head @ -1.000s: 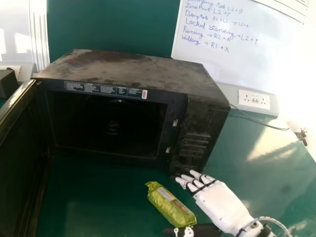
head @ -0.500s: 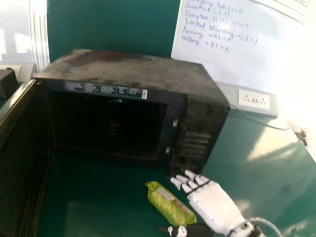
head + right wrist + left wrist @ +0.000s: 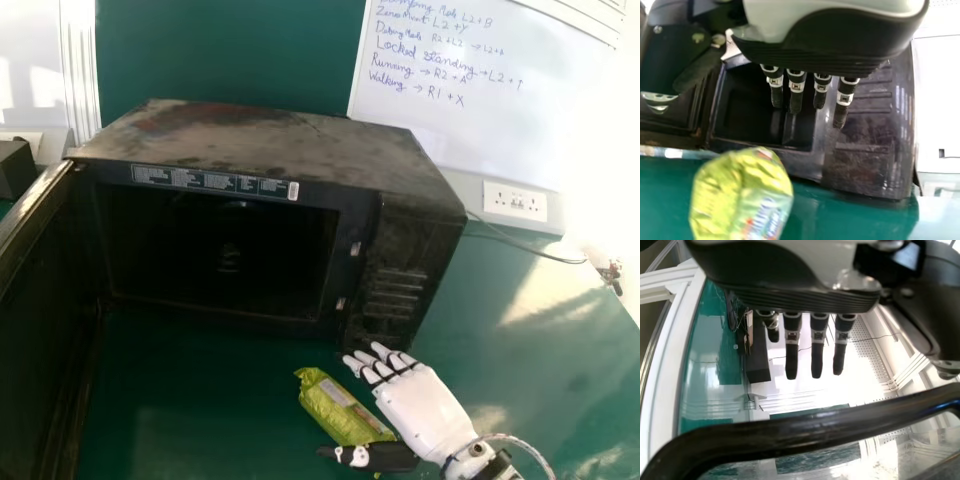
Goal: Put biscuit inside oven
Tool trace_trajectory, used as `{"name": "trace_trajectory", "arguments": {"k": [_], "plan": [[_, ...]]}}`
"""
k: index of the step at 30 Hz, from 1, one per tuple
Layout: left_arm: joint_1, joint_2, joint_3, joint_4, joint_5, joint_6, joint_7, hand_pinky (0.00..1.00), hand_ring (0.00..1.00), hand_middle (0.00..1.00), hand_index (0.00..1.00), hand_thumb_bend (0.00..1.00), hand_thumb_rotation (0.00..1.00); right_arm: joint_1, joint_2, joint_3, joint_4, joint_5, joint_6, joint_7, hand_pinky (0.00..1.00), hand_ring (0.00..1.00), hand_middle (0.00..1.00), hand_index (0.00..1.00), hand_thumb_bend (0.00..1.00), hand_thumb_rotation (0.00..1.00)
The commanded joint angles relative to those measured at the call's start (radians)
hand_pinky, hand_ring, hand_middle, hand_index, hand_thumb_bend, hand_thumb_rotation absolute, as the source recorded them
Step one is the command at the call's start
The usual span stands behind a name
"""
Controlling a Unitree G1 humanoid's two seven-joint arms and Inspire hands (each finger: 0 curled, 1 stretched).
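- The biscuit packet (image 3: 340,408) is lying on the green surface (image 3: 200,400), in front of the oven (image 3: 270,145) and beside the right hand (image 3: 425,410).
- The right hand is released: its fingers are pointing straight toward the oven, and the thumb is crossing by the near end of the packet. Whether the thumb is touching the wrapper, one cannot tell.
- The left hand (image 3: 790,297) is showing in the left wrist view with straight fingers, and it is grasping nothing.
- The packet is looking rather light, with a thin and shiny wrapper, so it is probably going to be slippery under smooth fingers.
- Inside, the biscuits are likely forming a stiff but fragile roll; too strong squeezing would be risking to break them.
- The crumpled far end is appearing soft and is offering a poor hold.
- The better place is the middle, with thumb and fingers pressing gently on the two long sides, so that the weight is staying balanced.
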Motion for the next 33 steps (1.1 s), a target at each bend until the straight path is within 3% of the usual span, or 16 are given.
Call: {"name": "trace_trajectory", "arguments": {"k": [1, 19, 24, 33], "plan": [[0.012, -0.033, -0.011, 0.004, -0.012, -0.011, -0.005, 0.69, 0.76, 0.83, 0.82, 0.93, 0.77, -0.014, -0.003, 0.018, 0.01, -0.01, 0.019, -0.011, 0.84, 0.97, 0.97, 1.0, 1.0, 0.94], [0.023, -0.029, -0.01, 0.003, -0.029, -0.017, -0.025, 0.71, 0.77, 0.84, 0.83, 0.92, 0.73, -0.026, -0.028, 0.067, 0.073, -0.026, 0.105, -0.022, 0.85, 0.97, 0.97, 1.0, 1.0, 0.93], [0.022, -0.029, -0.004, 0.008, -0.027, -0.02, -0.031, 0.74, 0.8, 0.86, 0.85, 0.91, 0.83, -0.024, -0.058, 0.088, 0.064, -0.023, 0.128, 0.042, 0.86, 0.98, 0.98, 1.0, 1.0, 0.95], [0.027, -0.033, -0.009, -0.006, -0.031, -0.014, -0.025, 0.76, 0.8, 0.86, 0.85, 0.84, 0.87, -0.015, -0.064, 0.102, 0.022, -0.011, 0.171, 0.111, 0.84, 0.97, 0.97, 1.0, 1.0, 0.93]]}}
